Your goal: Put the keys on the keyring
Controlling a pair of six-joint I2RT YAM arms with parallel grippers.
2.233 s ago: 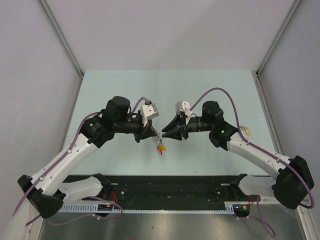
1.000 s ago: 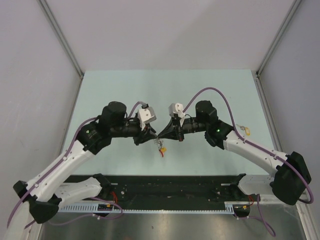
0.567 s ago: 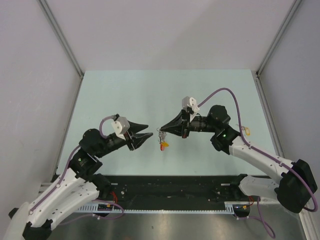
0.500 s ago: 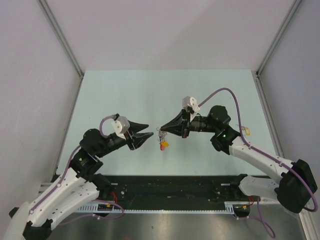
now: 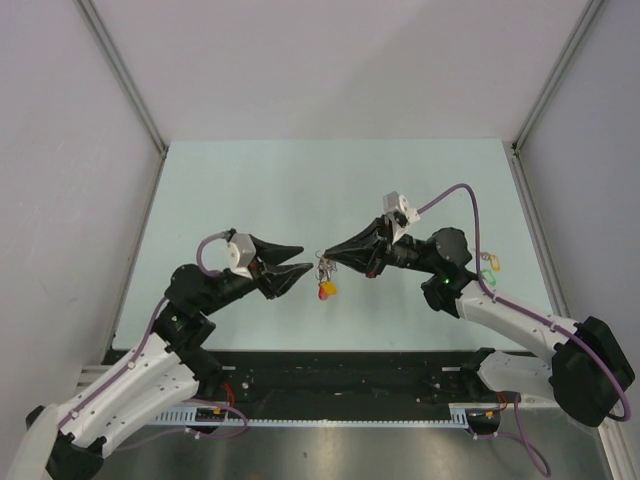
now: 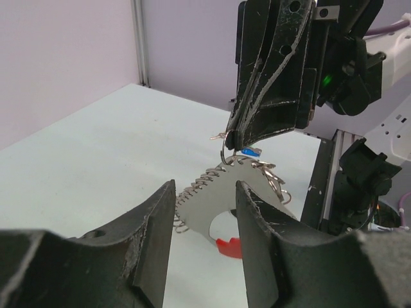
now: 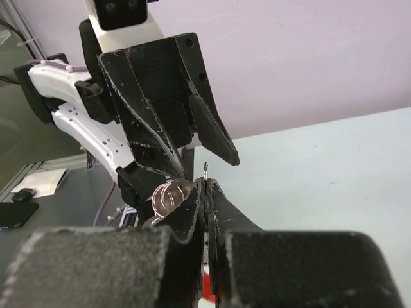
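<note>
Right claw [image 5: 322, 257] gripping the thin silver metal keyring with its grey fabric strap and red curved band [image 5: 323, 272]; left claw [image 5: 306, 258] gaping, empty.

Top view: I'm pinching the keyring above the pale green table [image 5: 300, 180], bundle dangling under my right tips, left claw just beside it and not touching. One small yellow-tagged silver key [image 5: 491, 262] is lying on the table by my right forearm, well apart from the keyring. Left wrist view: my left jaws are standing apart with nothing between them and the keyring is hanging just beyond. A blue-headed key [image 6: 249, 152] is lying on the table, well behind the wire. Right wrist view: my right jaws are clamping tight on the keyring wire, more silver loops [image 7: 168, 192] bunching beside them. Reckoning: partly done, with several keys left to fetch and thread.
</note>
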